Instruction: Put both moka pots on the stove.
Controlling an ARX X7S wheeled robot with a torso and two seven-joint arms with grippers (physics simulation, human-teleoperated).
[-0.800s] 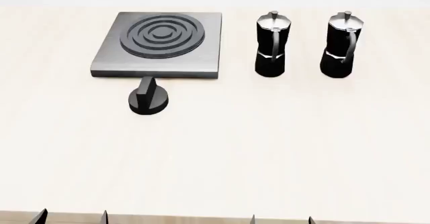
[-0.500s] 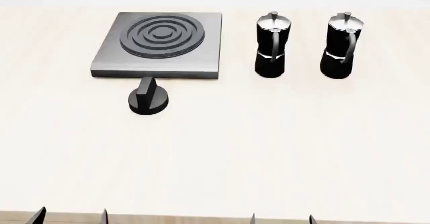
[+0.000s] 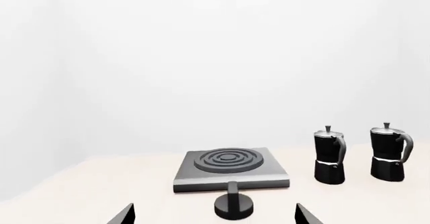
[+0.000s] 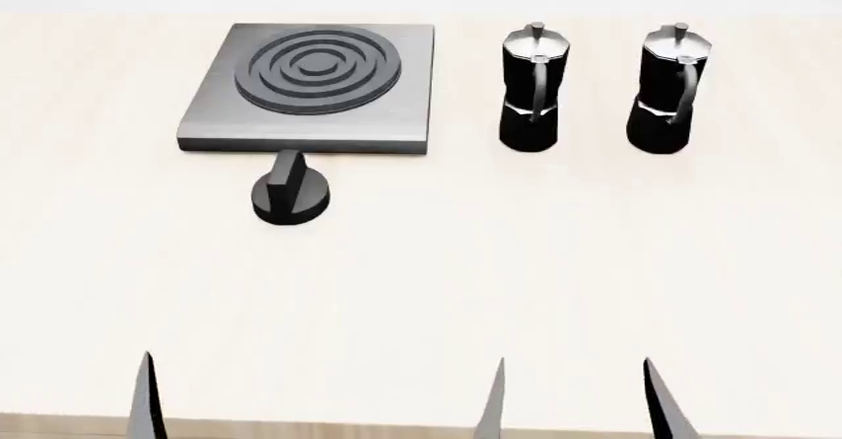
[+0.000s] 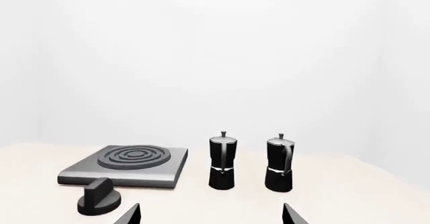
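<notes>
Both moka pots, left one [image 4: 533,89] and right one [image 4: 672,89], stand upper right on the counter [image 4: 421,291]; the stove [image 4: 314,86] sits upper left, bare. Left pincer [image 3: 213,216] and right pincer [image 4: 575,400] both gape apart, empty, at bottom edge

Four things on the table, in three kinds.
Two moka pots [image 4: 534,88] [image 4: 675,88] at one o'clock, one stove [image 4: 312,87] at eleven, one black knob [image 4: 291,191] before it; two grippers [image 4: 138,400] [image 4: 575,400] at six.
</notes>
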